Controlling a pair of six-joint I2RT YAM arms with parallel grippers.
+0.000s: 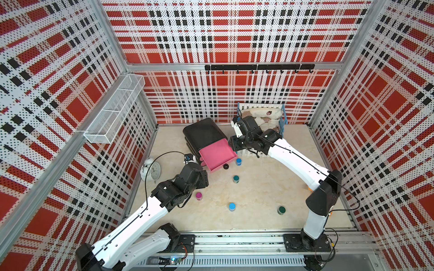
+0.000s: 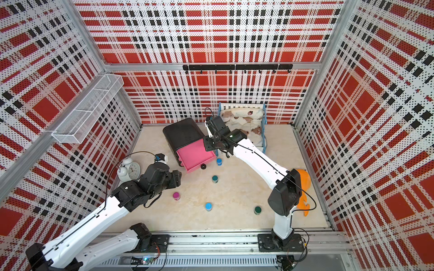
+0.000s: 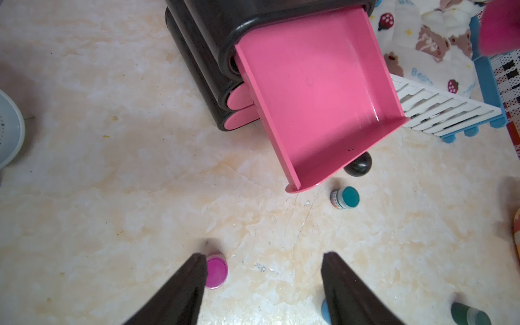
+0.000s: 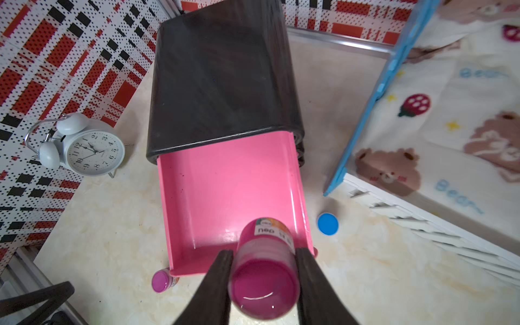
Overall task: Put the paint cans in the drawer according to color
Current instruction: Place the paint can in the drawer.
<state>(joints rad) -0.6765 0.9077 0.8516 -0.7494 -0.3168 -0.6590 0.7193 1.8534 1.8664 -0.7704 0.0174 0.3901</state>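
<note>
The right claw (image 4: 264, 251) is clamped on a magenta paint jar (image 4: 264, 284), with a finger against each side of its wall. The jar's long axis points away from the claw, down toward the top drawer (image 4: 230, 191). A glossy magenta end faces the wrist, and which end carries the lid cannot be told. That drawer stands pulled out of the black chest (image 1: 202, 133). The lower drawers (image 3: 237, 98) are shut.

The left claw (image 3: 263, 260) hangs with its jaws apart. Below it a second magenta jar (image 3: 216, 273) stands upright on the table (image 1: 258, 199), beside one finger. Farther from this claw stand a teal jar (image 1: 236, 178), a blue jar (image 1: 232, 206), a dark green jar (image 1: 281, 210) and another blue jar (image 1: 238, 161) by the drawer's front, all lids up.

The table is pale and marbled, enclosed by plaid perforated walls (image 1: 234, 35).
</note>
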